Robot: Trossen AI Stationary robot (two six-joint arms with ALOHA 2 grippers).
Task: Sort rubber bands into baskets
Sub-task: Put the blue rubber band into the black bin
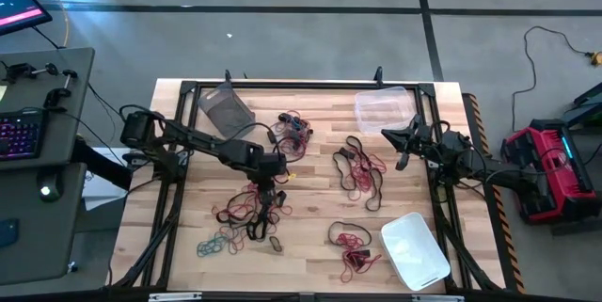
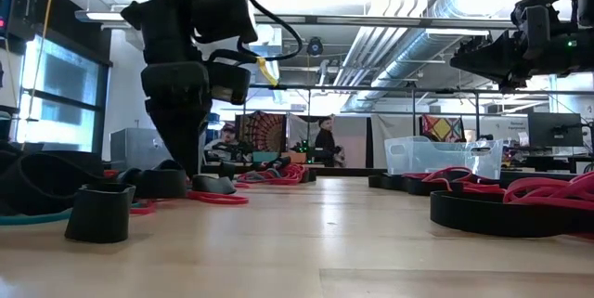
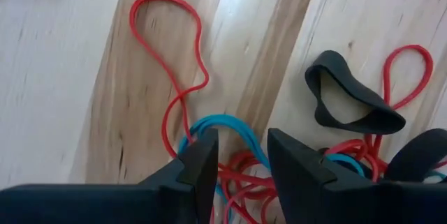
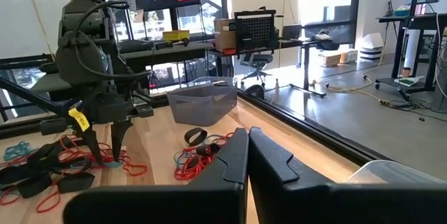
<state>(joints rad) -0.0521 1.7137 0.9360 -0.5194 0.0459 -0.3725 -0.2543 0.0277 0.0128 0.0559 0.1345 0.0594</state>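
Rubber bands (image 1: pixel 252 210) lie scattered on the bench (image 1: pixel 310 198); three baskets (image 1: pixel 226 108) sit near its back-left, back-right and front-right edges.

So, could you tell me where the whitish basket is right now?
In the high view, the whitish basket sits at the table's near right corner, just right of a red-and-black rubber band pile.

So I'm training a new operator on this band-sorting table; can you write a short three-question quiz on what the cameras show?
1. True or false: the right gripper is shut and holds nothing.
2. Which colour is the rubber band running between the left gripper's open fingers? A red, B teal-blue, C black.
3. How many baskets stand on the table?

Key: 1 true. 2 B. 3 three: grey basket, clear basket, white basket.
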